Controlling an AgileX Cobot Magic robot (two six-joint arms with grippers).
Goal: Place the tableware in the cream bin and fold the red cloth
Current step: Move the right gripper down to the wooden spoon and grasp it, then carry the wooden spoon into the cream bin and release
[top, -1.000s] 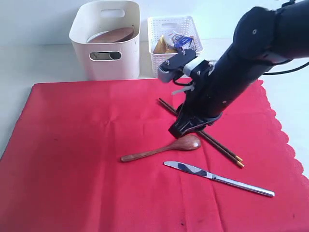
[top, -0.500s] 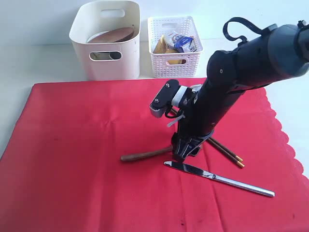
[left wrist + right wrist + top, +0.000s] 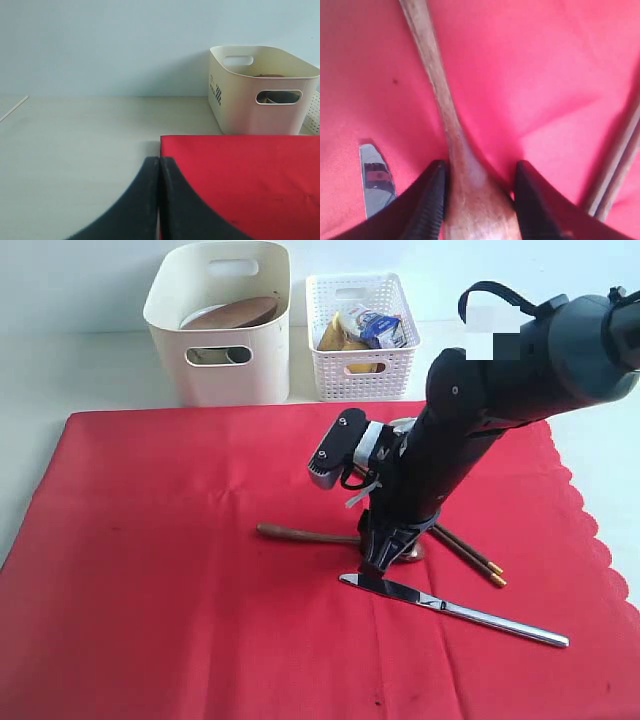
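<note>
The wooden spoon (image 3: 300,534) (image 3: 450,115) lies on the red cloth (image 3: 160,570) (image 3: 530,75). My right gripper (image 3: 385,558) (image 3: 480,167) points down with its jaws closing around the spoon's bowl end. The steel knife (image 3: 455,611) (image 3: 376,180) lies just in front of it, and the dark chopsticks (image 3: 470,555) (image 3: 615,165) lie behind it. The cream bin (image 3: 220,330) (image 3: 260,105) stands beyond the cloth with a brown wooden plate (image 3: 240,312) inside. My left gripper (image 3: 159,165) is shut and empty, near the cloth's (image 3: 240,175) corner; the exterior view does not show it.
A white lattice basket (image 3: 362,340) with food items stands right of the cream bin. The cloth's scalloped edge (image 3: 590,540) runs along the right side. Bare pale table (image 3: 90,370) surrounds the cloth.
My right gripper came down over the spoon's bowl and is closing on it. The spoon turned, its handle swinging away from the front edge.
</note>
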